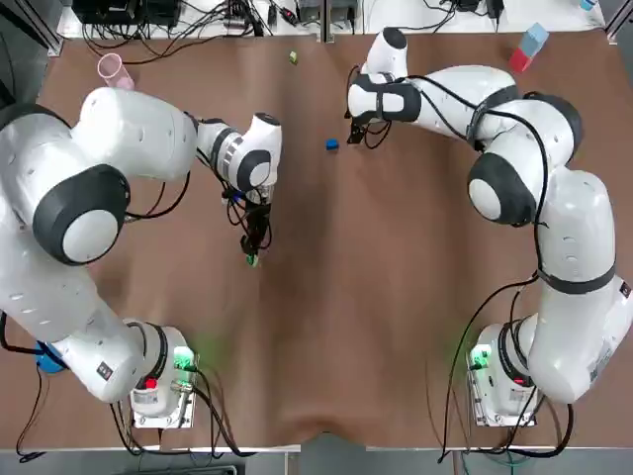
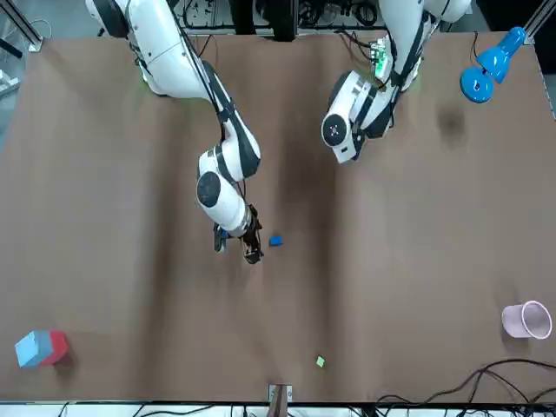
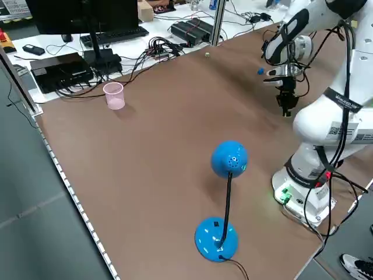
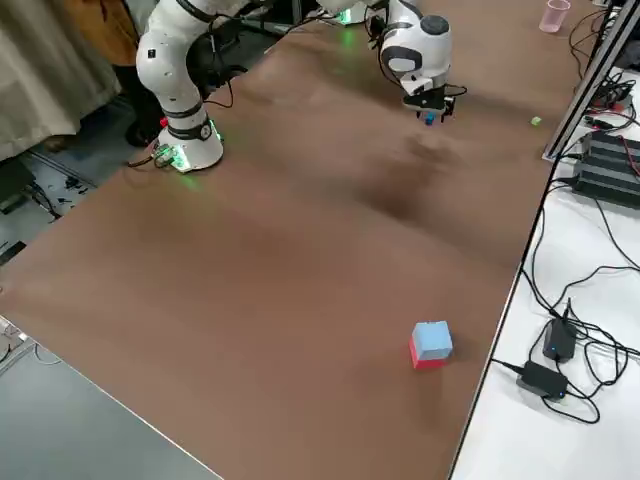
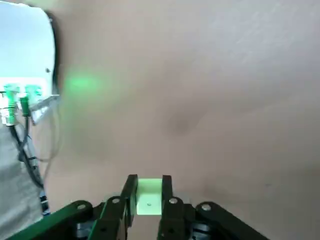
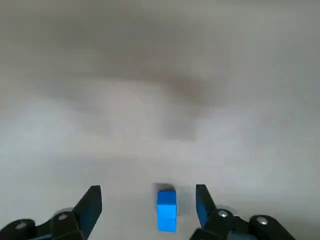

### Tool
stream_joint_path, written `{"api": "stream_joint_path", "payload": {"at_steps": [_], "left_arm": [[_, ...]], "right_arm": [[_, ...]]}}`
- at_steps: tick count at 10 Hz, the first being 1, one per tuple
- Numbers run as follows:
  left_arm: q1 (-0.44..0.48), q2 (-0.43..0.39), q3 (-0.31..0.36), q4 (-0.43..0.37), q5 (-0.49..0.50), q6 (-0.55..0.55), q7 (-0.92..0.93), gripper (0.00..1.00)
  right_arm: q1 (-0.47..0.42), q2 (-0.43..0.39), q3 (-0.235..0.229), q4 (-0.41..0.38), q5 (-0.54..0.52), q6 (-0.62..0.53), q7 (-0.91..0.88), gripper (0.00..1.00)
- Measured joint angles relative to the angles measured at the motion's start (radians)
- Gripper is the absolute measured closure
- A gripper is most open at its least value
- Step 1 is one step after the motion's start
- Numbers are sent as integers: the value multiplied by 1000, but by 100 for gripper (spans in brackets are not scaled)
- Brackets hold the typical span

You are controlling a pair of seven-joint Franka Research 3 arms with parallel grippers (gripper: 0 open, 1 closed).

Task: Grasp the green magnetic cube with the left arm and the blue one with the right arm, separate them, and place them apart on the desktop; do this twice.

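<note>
My left gripper (image 5: 149, 199) is shut on a green cube (image 5: 149, 196), held above the brown table; from overhead the cube (image 1: 251, 260) shows at the tips of the left gripper (image 1: 250, 251), left of centre. A blue cube (image 1: 331, 144) lies on the table farther back. My right gripper (image 1: 352, 131) stands open just beside it. In the right wrist view the blue cube (image 6: 166, 210) rests on the table in the gap of the gripper (image 6: 148, 205), touching neither finger. A second small green cube (image 1: 293, 57) lies near the far edge.
A pink cup (image 1: 112, 67) stands at the far left and a red-and-blue block (image 1: 527, 47) at the far right. A blue desk lamp (image 3: 224, 198) stands by the left arm's base. Cables and equipment lie beyond the far edge.
</note>
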Motion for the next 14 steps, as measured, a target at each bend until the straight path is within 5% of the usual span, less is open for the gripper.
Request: {"api": "stream_joint_path", "payload": {"at_steps": [5,7,10,12,14], "left_arm": [[2,-9,-82,-1,0,-107,-23,67],[37,-8,-78,24,20,-97,-22,38],[214,67,-73,290,44,-43,-4,0],[252,228,-71,564,44,-36,-5,0],[253,353,-71,721,44,38,-28,0]], "right_arm": [[-5,-67,-39,-31,0,-58,-37,15],[-1,-67,-37,-38,0,-58,-37,15],[2,-67,-35,-41,0,-58,-38,15],[3,-67,-35,-43,0,-58,-38,15],[3,-67,-35,-43,0,-58,-38,15]]}}
